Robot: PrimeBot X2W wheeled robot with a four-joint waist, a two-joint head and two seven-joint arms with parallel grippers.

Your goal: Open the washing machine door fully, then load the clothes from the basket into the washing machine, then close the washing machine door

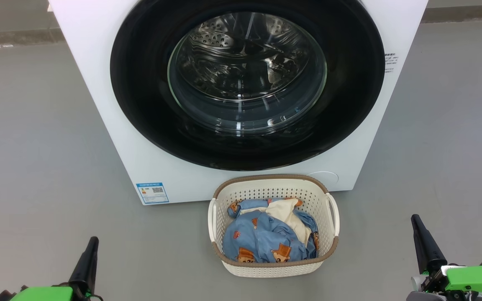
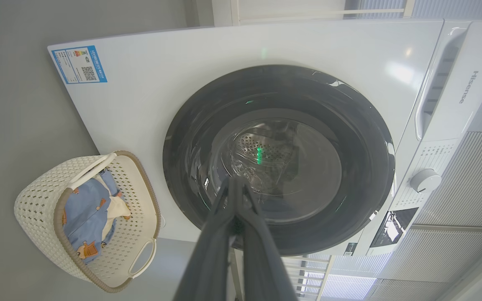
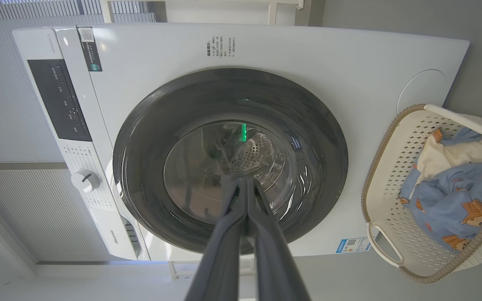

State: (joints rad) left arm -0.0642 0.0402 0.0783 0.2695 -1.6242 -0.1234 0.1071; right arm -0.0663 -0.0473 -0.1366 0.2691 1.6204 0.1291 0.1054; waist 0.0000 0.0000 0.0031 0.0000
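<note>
The white washing machine [image 1: 98, 83] stands ahead, its round black door [image 1: 140, 104] shut flat against the front, steel drum visible through the glass. The cream basket [image 1: 273, 184] sits on the floor just before the machine, holding the clothes [image 1: 262, 238]: blue bear-print fabric and a cream garment. My left gripper [image 1: 92, 240] is low at the left, shut and empty. My right gripper [image 1: 416, 218] is low at the right, shut and empty. Both stand well back from the door [image 2: 191, 138] [image 3: 140, 138]. The wrist views also show the basket [image 2: 36, 188] [image 3: 387, 175] and clothes [image 2: 84, 205] [image 3: 450, 196].
Grey floor [image 1: 36, 167] spreads on both sides of the machine. A blue label [image 1: 152, 192] is low at the machine's front left. The control panel [image 3: 59, 100] and a knob [image 3: 85, 180] sit on the machine's upper front.
</note>
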